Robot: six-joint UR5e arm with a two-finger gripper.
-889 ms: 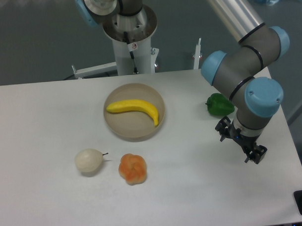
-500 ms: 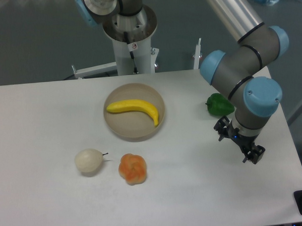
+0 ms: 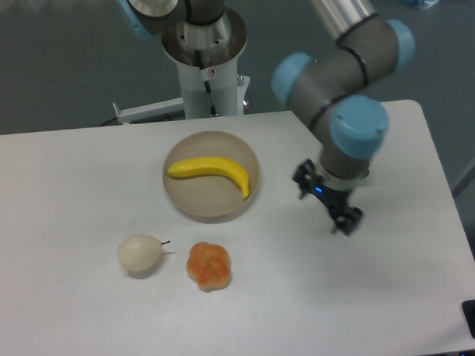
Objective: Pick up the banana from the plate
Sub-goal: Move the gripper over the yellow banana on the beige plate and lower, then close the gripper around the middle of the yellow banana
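A curved yellow banana (image 3: 214, 169) lies across the round beige plate (image 3: 210, 213) at the middle back of the white table. My gripper (image 3: 326, 200) hangs to the right of the plate, about a hand's width from its rim, pointing down at the bare tabletop. Its black fingers are spread apart with nothing between them, so it is open. The blue-capped wrist above hides part of it.
A pale round fruit with a stem (image 3: 139, 253) and an orange lumpy fruit (image 3: 208, 265) sit in front of the plate. The arm's white pedestal (image 3: 208, 66) stands behind the plate at the table's back edge.
The arm has swung left, carrying the gripper from the table's right side to just right of the plate. It now covers the green pepper seen earlier. The banana has not moved.
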